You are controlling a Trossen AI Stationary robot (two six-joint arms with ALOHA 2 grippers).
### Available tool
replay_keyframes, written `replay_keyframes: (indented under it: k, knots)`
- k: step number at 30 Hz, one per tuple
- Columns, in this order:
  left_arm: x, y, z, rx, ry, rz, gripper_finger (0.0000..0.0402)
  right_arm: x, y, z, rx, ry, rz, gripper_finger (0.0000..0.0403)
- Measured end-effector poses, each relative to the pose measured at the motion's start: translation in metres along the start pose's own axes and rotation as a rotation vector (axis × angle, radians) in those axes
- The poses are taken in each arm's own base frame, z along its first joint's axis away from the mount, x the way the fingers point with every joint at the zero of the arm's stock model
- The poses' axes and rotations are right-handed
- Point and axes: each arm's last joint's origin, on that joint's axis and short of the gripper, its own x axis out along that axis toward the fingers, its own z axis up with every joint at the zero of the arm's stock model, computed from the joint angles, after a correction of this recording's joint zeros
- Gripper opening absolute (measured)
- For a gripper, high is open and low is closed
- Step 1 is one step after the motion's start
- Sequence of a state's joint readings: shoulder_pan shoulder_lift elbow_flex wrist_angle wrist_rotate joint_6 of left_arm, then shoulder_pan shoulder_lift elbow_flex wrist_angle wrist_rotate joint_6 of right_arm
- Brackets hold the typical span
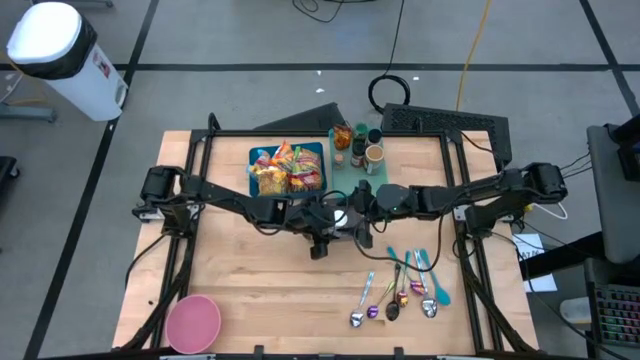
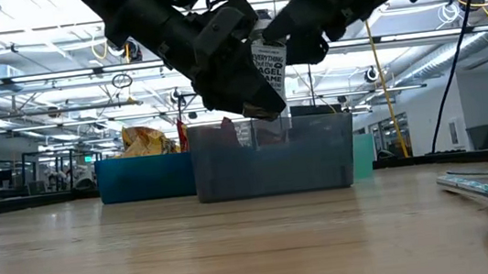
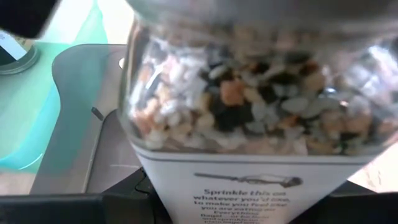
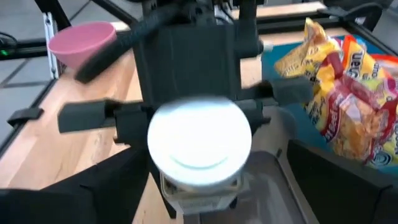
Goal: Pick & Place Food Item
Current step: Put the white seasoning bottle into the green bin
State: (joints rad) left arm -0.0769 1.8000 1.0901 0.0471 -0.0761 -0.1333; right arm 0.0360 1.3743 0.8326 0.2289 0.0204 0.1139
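Observation:
A clear jar of seasoning mix (image 3: 249,106) with a white label and a white lid (image 4: 200,138) hangs in the air over the table's middle. My left gripper (image 1: 325,218) is shut on it. Below it stands a grey bin (image 2: 274,159). My right gripper (image 1: 362,205) comes from the table's right and is open. Its two dark fingers (image 4: 93,186) stand apart on either side just in front of the lid and touch nothing. A blue bin (image 1: 288,168) of snack packets sits behind. My left gripper pinches the jar's labelled lower body (image 3: 236,186) between its two fingers, which lie across the jar. They come from the table's left, slanting downward. The jar is lifted clear above the grey bin and tilted, its lid leaning toward my right arm.
A teal tray (image 1: 358,148) with other jars stands right of the blue bin at the far side. Several spoons (image 1: 400,285) lie at the near right. A pink bowl (image 1: 192,322) sits at the near left corner.

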Motion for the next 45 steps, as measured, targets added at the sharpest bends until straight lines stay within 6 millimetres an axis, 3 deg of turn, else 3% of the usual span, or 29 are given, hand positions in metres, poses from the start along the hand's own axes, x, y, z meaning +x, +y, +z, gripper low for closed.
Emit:
replay_keyframes:
  k: [3,9,14,22,24,27,33,40,45]
  knots:
    - [0.0,0.0,0.0,-0.002,0.0,0.0,0.0202,0.0,0.0,0.001,0.005,-0.01,0.003,0.0315]
    - [0.0,0.0,0.0,-0.007,0.0,0.004,0.0202,0.0,0.001,0.001,0.017,-0.009,0.012,0.0186]
    - [-0.001,0.0,0.001,-0.028,-0.008,-0.002,0.0204,-0.001,0.001,0.002,0.028,-0.01,0.012,0.0186]
    - [-0.055,0.003,0.022,-0.024,-0.01,0.004,0.0373,-0.03,-0.006,0.017,0.036,-0.06,-0.027,0.0186]
    - [-0.07,0.003,0.029,0.001,-0.047,0.014,0.0389,-0.04,-0.01,0.023,0.035,-0.082,-0.045,0.0186]
    - [-0.093,0.004,0.037,0.05,-0.114,0.019,0.0373,-0.051,-0.019,0.028,0.044,-0.111,-0.125,0.0186]
    - [-0.107,0.012,0.018,0.081,-0.205,0.038,0.0332,-0.059,-0.05,0.029,0.059,-0.115,-0.365,0.0186]
    - [-0.112,0.034,-0.013,-0.033,-0.297,0.083,0.0311,-0.032,-0.106,0.008,0.1,-0.005,-0.485,0.0186]
    - [-0.109,0.04,-0.019,-0.078,-0.31,0.094,0.0314,-0.003,-0.14,-0.017,0.127,0.039,-0.508,0.0186]
